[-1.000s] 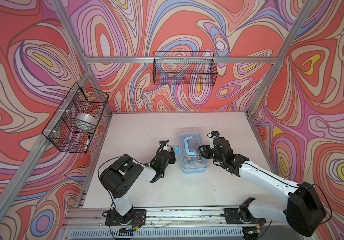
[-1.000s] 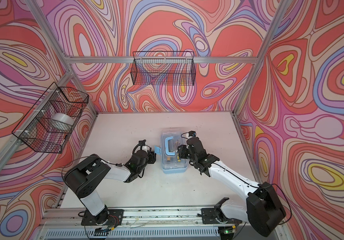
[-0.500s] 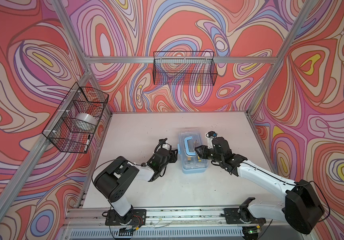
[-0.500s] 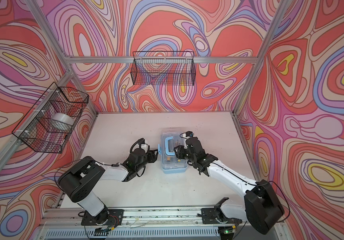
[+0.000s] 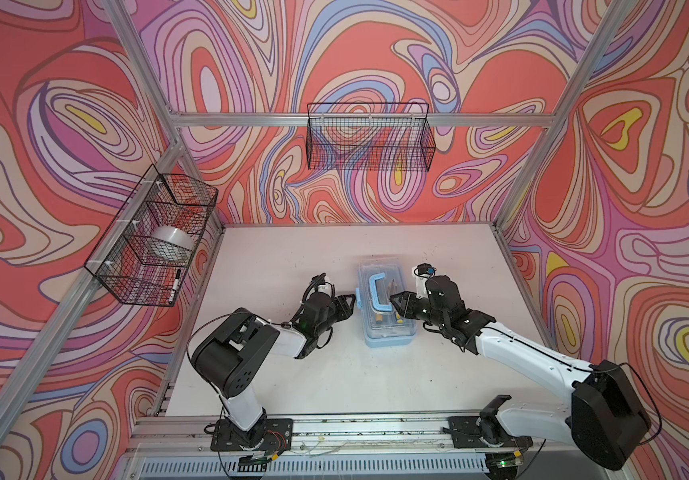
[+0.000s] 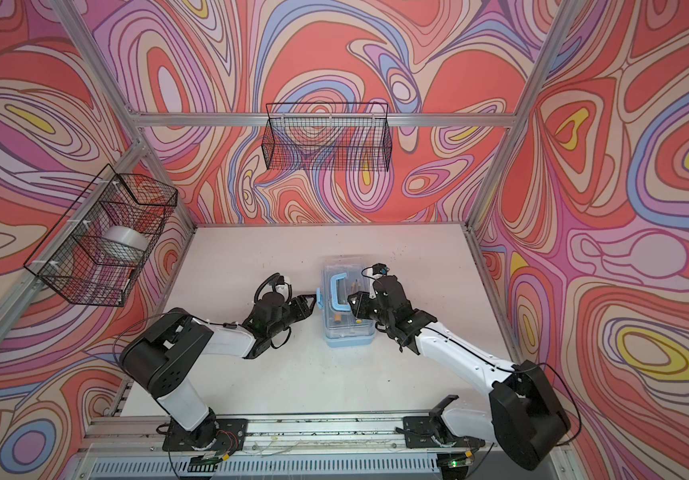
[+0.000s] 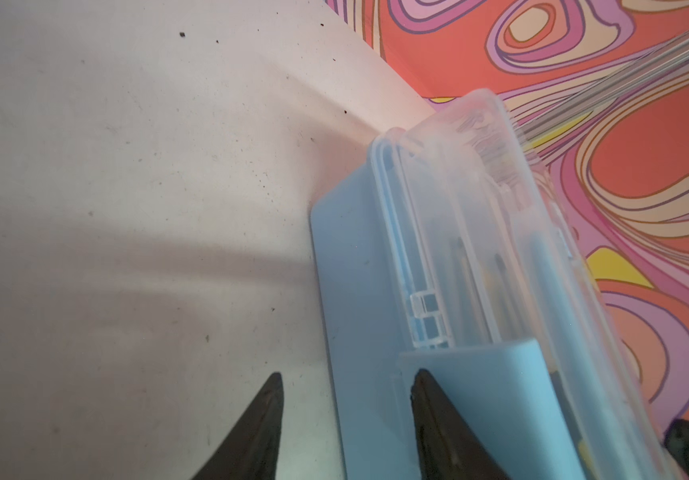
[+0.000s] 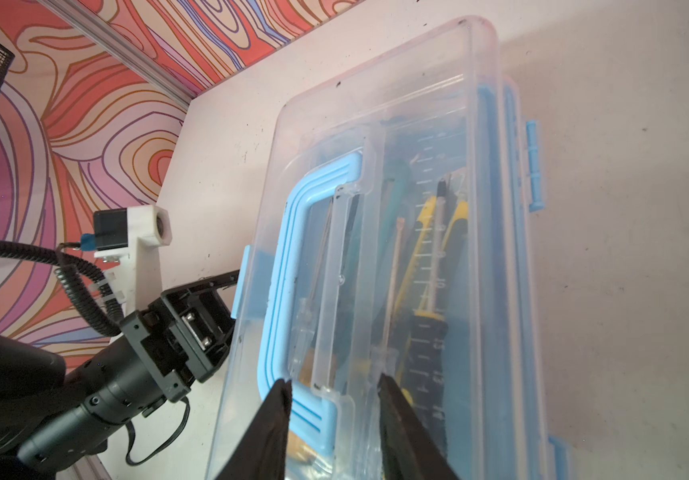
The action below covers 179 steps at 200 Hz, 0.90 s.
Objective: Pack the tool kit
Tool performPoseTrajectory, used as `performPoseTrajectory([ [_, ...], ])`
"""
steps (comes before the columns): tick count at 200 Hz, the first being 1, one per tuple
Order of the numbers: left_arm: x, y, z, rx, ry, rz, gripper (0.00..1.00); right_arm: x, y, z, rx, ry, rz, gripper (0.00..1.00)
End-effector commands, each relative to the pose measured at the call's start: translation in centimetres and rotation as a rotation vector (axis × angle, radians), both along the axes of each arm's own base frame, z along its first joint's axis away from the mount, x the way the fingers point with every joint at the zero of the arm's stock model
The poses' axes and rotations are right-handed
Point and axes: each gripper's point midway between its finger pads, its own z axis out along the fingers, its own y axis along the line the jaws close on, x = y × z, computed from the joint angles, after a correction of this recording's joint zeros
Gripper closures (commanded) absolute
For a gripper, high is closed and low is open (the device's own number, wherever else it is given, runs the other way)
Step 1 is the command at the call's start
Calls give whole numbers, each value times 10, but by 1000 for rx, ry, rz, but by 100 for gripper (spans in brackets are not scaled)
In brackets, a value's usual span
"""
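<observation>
The tool kit [image 5: 388, 336] [image 6: 347, 332] is a light-blue box with its clear lid down, standing mid-table in both top views. Its blue handle [image 8: 288, 249] lies flat on the lid, and yellow utility knives [image 8: 425, 232] and screwdrivers show through. My left gripper [image 5: 351, 297] [image 7: 347, 374] is open at the box's left side, with one fingertip on the blue side latch [image 7: 479, 395] and the other over the table. My right gripper [image 5: 394, 299] [image 8: 334, 378] is open above the lid, its jaws either side of the handle's near end.
A black wire basket [image 5: 369, 141] hangs on the back wall. Another black wire basket [image 5: 151, 241] on the left wall holds a tape roll [image 5: 168, 243] and a marker [image 5: 176, 284]. Aluminium frame posts border the table [image 5: 292, 374]. Two small hinges sit on the box's right side.
Both grippers have barely moved at the box: the left is still at the side latch with its jaws narrowing slightly, the right is still over the lid at the handle's end.
</observation>
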Motion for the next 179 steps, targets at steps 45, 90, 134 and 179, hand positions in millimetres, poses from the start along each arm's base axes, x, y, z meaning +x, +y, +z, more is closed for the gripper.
performPoseTrajectory([
  [45,-4,-21,19,-291,25,-74,54,-13,-4,-21,-18,66,8,64],
  [90,0,-20,16,-427,63,-74,60,-15,-4,-23,-16,70,10,64],
  [134,-11,-9,16,-369,71,-61,60,-15,-4,-23,-15,72,11,64],
  [179,-13,-6,31,-304,45,-68,60,-15,-4,-24,-14,75,11,64],
])
